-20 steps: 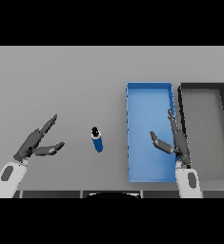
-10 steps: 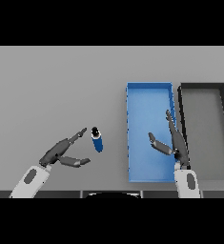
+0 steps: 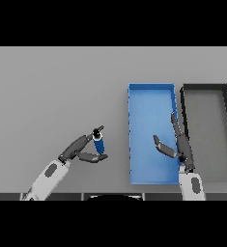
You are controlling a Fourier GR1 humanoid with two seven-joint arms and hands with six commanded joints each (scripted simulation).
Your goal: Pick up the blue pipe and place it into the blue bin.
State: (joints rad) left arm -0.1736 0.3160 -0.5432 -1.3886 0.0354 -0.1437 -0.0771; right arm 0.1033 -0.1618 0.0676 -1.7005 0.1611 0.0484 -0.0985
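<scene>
Head view shows a grey table [image 3: 52, 87] with two long bins set side by side toward its right edge. The blue bin [image 3: 151, 87] lies nearer the middle, its long sides running from the near edge toward the far edge; the dark grey bin [image 3: 205, 87] sits just beside it on the right, their walls close together or touching, I cannot tell which.

The blue pipe [image 3: 99, 143] is a short piece with a dark cap at its far end. It rests on the tabletop left of the blue bin, apart from the bin's left wall and closer to the near edge than to the far one.

The left hand [image 3: 80, 151] reaches in from the lower left on its white and grey arm. Its fingers are stretched out, one group running up along the left side of the pipe to the capped end, while the thumb lies below, reaching to the pipe's near end. The pipe sits in the gap between them. The hand looks spread rather than clenched, and I cannot tell whether it touches the pipe.

The right hand [image 3: 178, 144] shows over the right side of the blue bin, near that bin's right wall. Its fingers point straight toward the far edge, the thumb stands out to the left over the bin's floor, and it holds nothing.
</scene>
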